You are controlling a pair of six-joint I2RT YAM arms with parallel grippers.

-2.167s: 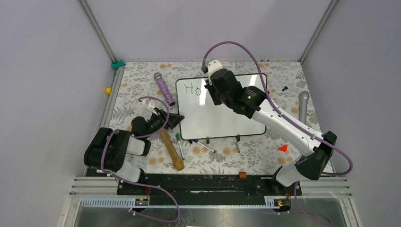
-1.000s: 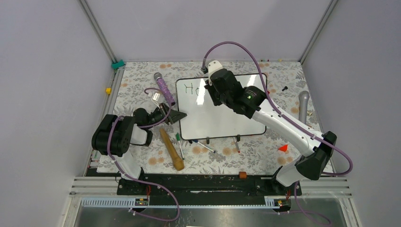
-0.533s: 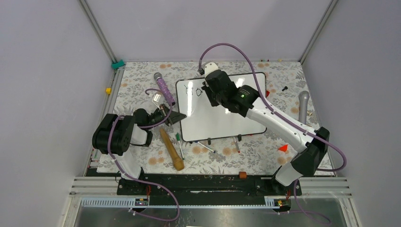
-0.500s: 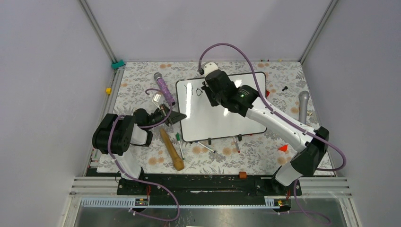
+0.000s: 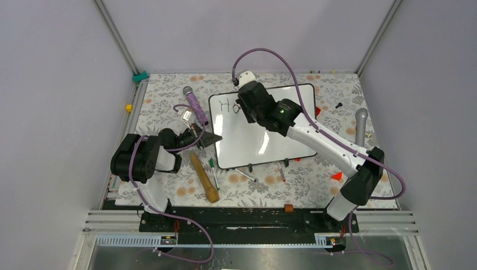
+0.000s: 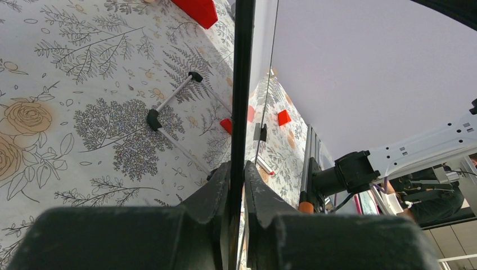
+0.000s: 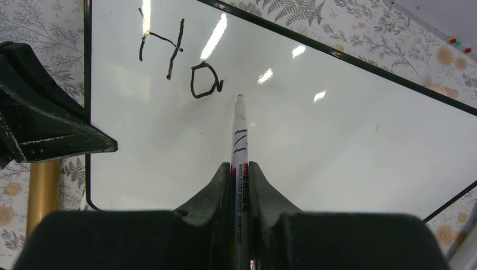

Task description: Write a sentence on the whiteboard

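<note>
The whiteboard [image 5: 264, 138] is propped at a tilt above the flowered table, its white face filling the right wrist view [image 7: 337, 146]. Of the sentence, only the dark letters "Ho" [image 5: 228, 106] show, near the board's top left corner [image 7: 180, 62]. My right gripper [image 5: 248, 110] is over the board beside those letters, shut [image 7: 240, 167] on a white marker [image 7: 239, 132]. The marker's tip sits just right of the "o". My left gripper [image 5: 213, 138] is shut [image 6: 237, 164] on the whiteboard's thin black left edge [image 6: 243, 84].
A wooden mallet [image 5: 203, 178] and a green pen [image 5: 212, 164] lie left of the board's front edge. More pens [image 5: 245, 173] lie in front. A purple microphone [image 5: 194, 104] lies back left, a grey one [image 5: 360, 125] at the right, and a red piece [image 5: 336, 176] front right.
My left gripper has closed onto the board's left edge. The right arm has shifted only a little with the marker, still near the "o" beside the "H". The board has turned slightly.
</note>
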